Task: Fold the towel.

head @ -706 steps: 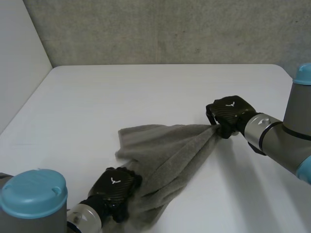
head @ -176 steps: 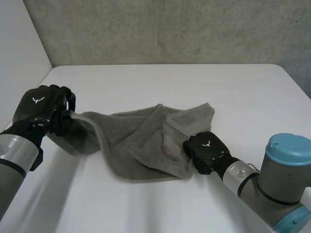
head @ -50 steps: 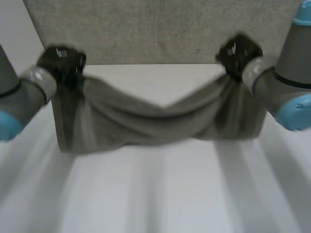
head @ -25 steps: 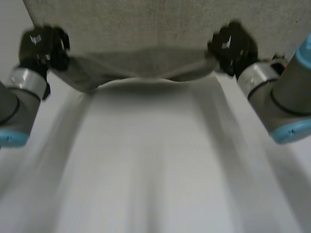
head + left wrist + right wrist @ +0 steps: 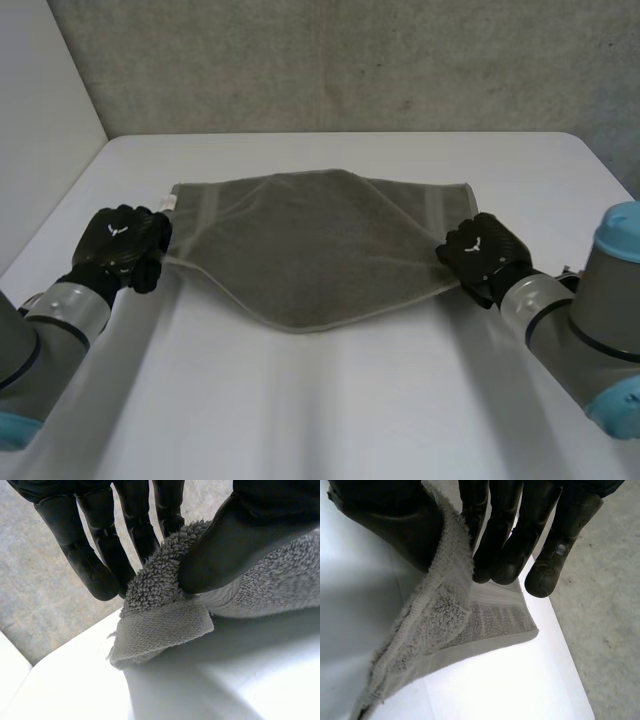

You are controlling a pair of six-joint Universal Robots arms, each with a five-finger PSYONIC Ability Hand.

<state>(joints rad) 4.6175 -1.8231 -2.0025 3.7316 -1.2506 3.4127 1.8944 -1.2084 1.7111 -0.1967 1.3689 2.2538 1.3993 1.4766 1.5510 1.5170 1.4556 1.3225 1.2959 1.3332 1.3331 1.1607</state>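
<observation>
Grey towel (image 5: 315,240) lies on the white table (image 5: 330,400), left hand (image 5: 122,245) pinching its nine-o'clock corner, right hand (image 5: 482,258) pinching its three-o'clock corner.

A grey terry towel (image 5: 318,245) lies spread across the middle of the frame. Its far edge is straight and flat, its near edge dips to a rounded point, and both near corners are lifted.

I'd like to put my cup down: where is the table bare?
The table is bare on the near side of the towel and in the far strip between towel and wall. Crowded: the towel's ends, where left hand and right hand pinch it.
</observation>
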